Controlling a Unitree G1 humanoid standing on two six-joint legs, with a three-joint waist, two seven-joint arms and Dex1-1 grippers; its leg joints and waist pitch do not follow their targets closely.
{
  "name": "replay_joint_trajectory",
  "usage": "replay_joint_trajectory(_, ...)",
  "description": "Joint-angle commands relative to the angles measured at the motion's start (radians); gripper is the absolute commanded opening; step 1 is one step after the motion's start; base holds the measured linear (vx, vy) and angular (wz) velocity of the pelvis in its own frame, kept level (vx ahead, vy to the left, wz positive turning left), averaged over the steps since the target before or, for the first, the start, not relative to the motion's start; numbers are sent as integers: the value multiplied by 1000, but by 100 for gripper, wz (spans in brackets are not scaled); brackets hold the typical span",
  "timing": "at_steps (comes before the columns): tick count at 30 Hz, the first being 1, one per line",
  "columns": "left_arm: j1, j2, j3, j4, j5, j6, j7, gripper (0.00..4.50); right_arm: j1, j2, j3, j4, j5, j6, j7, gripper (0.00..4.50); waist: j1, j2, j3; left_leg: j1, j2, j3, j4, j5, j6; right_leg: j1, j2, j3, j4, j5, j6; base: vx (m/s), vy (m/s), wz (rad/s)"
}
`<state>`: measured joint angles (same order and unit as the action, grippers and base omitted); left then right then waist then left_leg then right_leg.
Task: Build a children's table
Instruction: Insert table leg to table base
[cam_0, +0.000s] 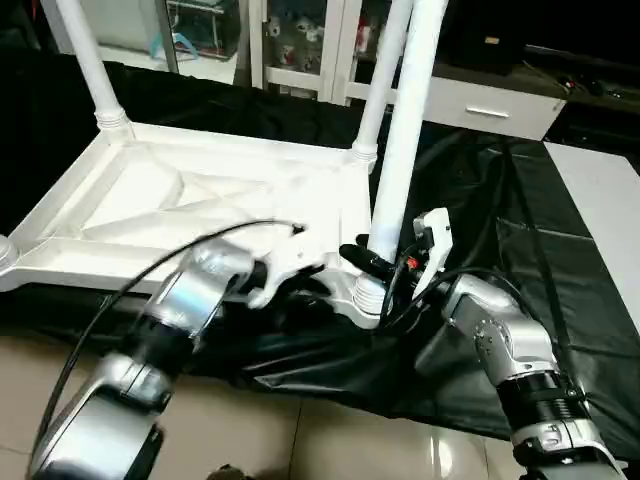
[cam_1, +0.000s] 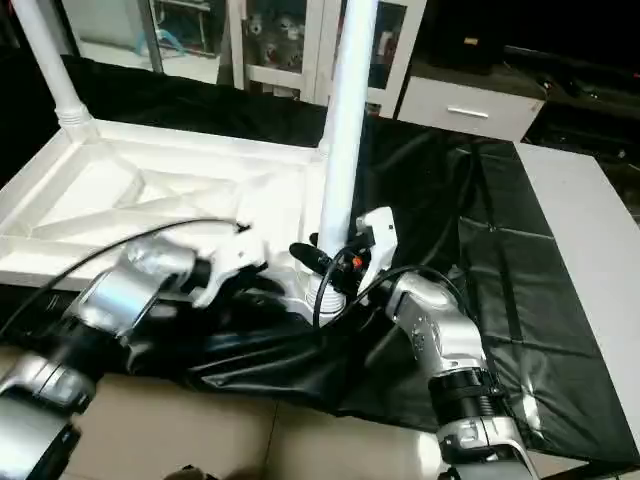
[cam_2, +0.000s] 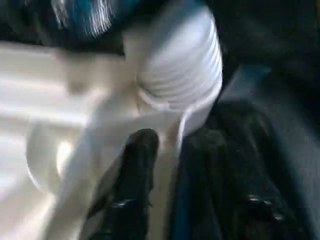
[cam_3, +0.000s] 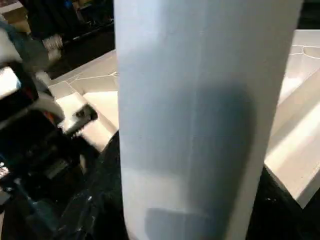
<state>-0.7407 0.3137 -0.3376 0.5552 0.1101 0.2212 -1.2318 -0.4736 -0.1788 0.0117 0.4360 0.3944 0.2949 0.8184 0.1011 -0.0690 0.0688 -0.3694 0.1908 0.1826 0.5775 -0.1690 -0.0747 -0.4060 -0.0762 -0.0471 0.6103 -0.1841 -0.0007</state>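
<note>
While upright, leg (cam_0: 400, 150) in right fingers (cam_0: 362, 256)

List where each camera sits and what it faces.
Left eye: on the head, looking down at the upturned tabletop; both forearms show.
Right eye: beside it, same scene; right gripper at the near leg.
Left wrist: on the left arm, facing the leg's ribbed base.
Right wrist: on the right arm, facing the leg shaft.
All four share the near leg.

One tabletop (cam_0: 200, 200), three legs (cam_0: 400, 150) (all upright).
</note>
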Motion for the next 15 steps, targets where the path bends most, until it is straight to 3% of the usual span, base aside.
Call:
replay_joint_trajectory(1, -22, -7, 4, 49, -15, 2, -12, 180, -10, -15, 1, 5, -11, -6, 1, 186, 0, 11, -59, 16, 37, -10, -72, -211, 24, 45, -68, 41, -68, -152, -230, 0, 0, 0)
replay_joint_trajectory(3, -38, -6, -6, 80, -7, -1, -26, 180, -7, -14, 2, 0, -13, -5, 2, 186, 1, 9, -61, 15, 38, -11, -71, -201, 27, 47, -70, 41, -66, -141, -236, 0, 0, 0)
replay_joint_trajectory(4, -44, -3, -15, 92, -2, -5, -37, 180, -7, -13, 2, -1, -14, -4, 3, 186, 1, 15, -60, 15, 39, -12, -71, -193, 28, 47, -70, 41, -64, -124, -241, 0, 0, 0)
replay_joint_trajectory(6, -51, 4, -32, 107, 10, -14, -50, 180, -7, -13, 2, -2, -16, -4, 4, 186, 0, 13, -61, 16, 40, -11, -71, -192, 31, 46, -69, 40, -63, -109, -246, 0, 0, 0)
replay_joint_trajectory(8, -56, 12, -49, 123, 23, -25, -63, 180, -7, -14, 2, -2, -17, -4, 4, 186, 0, 14, -60, 17, 40, -11, -72, -200, 31, 45, -69, 40, -64, -114, -246, 0, 0, 0)
replay_joint_trajectory(9, -58, 15, -54, 127, 26, -28, -66, 180, -6, -14, 2, -2, -18, -4, 4, 186, 0, 20, -58, 18, 41, -12, -74, -216, 24, 45, -70, 41, -65, -127, -249, 0, 0, 0)
replay_joint_trajectory(10, -63, 18, -64, 148, 41, -45, -63, 180, -6, -14, 1, -3, -18, -4, 4, 186, -1, 18, -59, 18, 41, -12, -74, -218, 22, 46, -70, 41, -66, -128, -249, 0, 0, 0)
replay_joint_trajectory(11, -64, 19, -66, 152, 44, -48, -62, 150, -6, -14, 0, -4, -18, -4, 4, 186, 0, 18, -58, 18, 41, -12, -74, -225, 19, 46, -71, 41, -67, -135, -247, 0, 0, 0)
replay_joint_trajectory(15, -70, 13, -58, 194, 52, -70, -39, 124, -2, -14, -1, -9, -17, -4, 4, 186, -1, 17, -58, 17, 42, -12, -75, -225, 16, 46, -71, 41, -65, -124, -254, 0, 0, 0)
